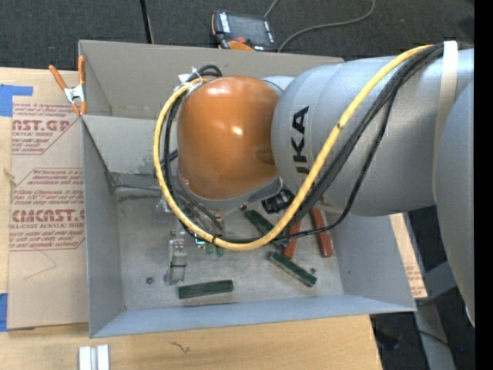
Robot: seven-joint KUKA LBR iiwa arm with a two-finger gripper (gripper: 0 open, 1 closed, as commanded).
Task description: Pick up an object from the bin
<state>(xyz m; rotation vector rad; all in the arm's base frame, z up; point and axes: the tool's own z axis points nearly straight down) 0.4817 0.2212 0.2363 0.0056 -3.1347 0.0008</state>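
Orange wrist cover [227,133] above three green bars [206,288] [293,269] [259,222]

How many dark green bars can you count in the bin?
3 dark green bars: one lowest in view, one slanted to its right, one poking out beneath the arm. The arm may hide more.

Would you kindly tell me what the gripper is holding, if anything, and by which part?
It cannot be told: the arm's orange dome-shaped cover hides the grasp from this camera.
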